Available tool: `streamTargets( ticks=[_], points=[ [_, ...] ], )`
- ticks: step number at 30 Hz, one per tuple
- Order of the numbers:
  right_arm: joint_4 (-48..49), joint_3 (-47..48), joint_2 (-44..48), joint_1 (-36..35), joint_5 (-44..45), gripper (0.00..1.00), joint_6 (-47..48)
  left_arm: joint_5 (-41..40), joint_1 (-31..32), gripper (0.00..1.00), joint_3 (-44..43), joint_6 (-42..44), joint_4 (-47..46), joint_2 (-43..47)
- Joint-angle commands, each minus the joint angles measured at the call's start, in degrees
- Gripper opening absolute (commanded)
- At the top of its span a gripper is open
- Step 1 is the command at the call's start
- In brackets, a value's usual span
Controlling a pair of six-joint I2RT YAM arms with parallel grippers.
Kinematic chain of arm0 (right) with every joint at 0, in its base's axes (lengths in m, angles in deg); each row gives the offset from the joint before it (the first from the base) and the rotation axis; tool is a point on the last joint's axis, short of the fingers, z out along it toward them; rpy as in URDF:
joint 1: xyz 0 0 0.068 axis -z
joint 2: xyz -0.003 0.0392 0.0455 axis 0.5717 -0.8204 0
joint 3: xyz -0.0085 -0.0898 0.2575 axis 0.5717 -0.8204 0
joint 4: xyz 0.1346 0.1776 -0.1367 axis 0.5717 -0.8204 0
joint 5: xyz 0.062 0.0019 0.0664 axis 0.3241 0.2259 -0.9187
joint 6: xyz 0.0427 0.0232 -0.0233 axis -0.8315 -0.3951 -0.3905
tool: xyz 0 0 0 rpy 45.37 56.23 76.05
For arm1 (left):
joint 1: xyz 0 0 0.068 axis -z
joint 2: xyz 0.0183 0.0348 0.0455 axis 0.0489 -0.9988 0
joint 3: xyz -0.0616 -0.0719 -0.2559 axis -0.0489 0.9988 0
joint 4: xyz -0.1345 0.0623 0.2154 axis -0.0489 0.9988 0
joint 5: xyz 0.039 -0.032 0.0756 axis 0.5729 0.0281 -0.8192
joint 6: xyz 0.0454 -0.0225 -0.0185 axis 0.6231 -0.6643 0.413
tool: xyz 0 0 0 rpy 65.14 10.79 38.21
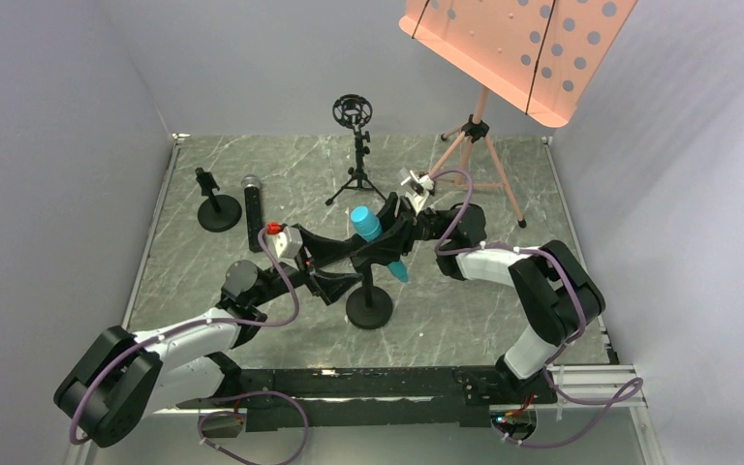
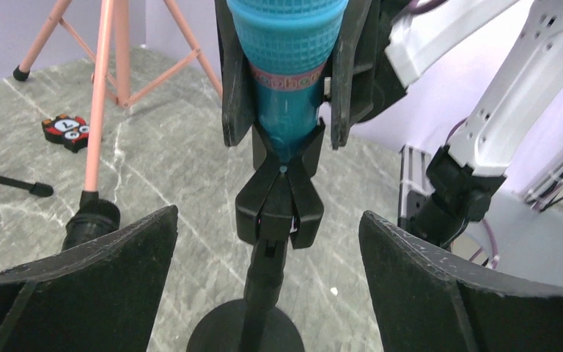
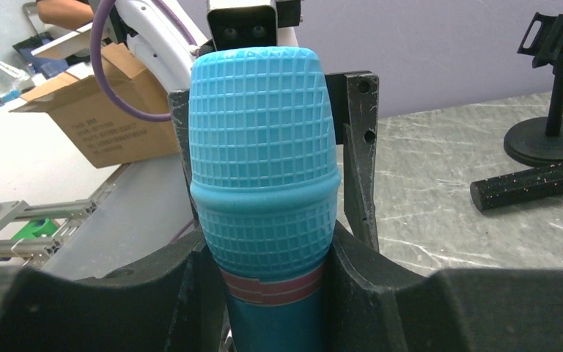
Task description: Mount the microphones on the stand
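The cyan-blue microphone [image 1: 368, 226] stands tilted over the black stand [image 1: 369, 308] with the round base. My right gripper [image 3: 275, 293] is shut on it just below its mesh head [image 3: 262, 147]. In the left wrist view the microphone's body [image 2: 286, 81] sits between the prongs of the stand's clip [image 2: 280, 202]. My left gripper [image 2: 271, 271] is wide open on either side of the stand's pole [image 2: 264, 282], touching nothing. A black microphone with a silver mesh head [image 1: 252, 213] lies flat at the left.
A small round-based stand [image 1: 218, 209] is beside the lying microphone. A tripod stand with a ring mount [image 1: 354, 112] stands at the back. The pink music stand [image 1: 513, 48] and its tripod legs [image 1: 489, 160] fill the back right. A small red-black tag [image 2: 66, 130] lies on the table.
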Motion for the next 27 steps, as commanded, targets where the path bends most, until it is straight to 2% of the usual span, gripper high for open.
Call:
streamTargets(
  ticks=[1,4,7,15,17,19,21,23,24,27],
  points=[
    [0.67,-0.83,2.55,0.18,-2.08,0.41,-0.22,3.81,0.01,0.97,-3.57,5.32,9.91,3.07],
    [-1.9,-0.76,3.7,0.35,-2.57,0.49,1.2,4.4,0.02,0.97,-5.88,10.89,20.0,5.61],
    [-6.24,-0.39,5.4,0.58,-3.05,0.55,3.69,4.46,-0.05,0.97,-7.51,14.57,25.87,7.69],
    [-17.17,1.48,8.59,1.93,-5.07,0.61,8.29,5.36,-0.08,0.96,-9.63,16.13,29.97,7.74],
    [-23.22,3.41,9.8,3.06,-6.87,0.66,10.95,5.14,-0.03,0.96,-10.44,17.08,31.71,8.05],
    [-33.61,6.38,11.0,4.37,-9.44,0.71,16.69,5.13,-0.04,0.96,-11.22,18.16,33.7,8.51],
    [-49.83,9.33,12.24,4.82,-10.63,0.72,25.39,5.15,-0.06,0.97,-11.99,19.14,35.5,8.87],
    [-67.98,13.62,12.73,4.62,-10.54,0.72,38.28,5.3,-0.1,0.97,-12.57,19.68,36.5,9.01],
    [-77.21,16.0,12.63,4.43,-9.83,0.72,48.04,5.29,-0.03,0.97,-12.81,19.9,36.9,9.08],
    [-97.01,22.46,12.1,3.69,-8.77,0.73,64.91,4.99,-0.01,0.96,-13.53,20.15,37.96,9.32]
  ],
)
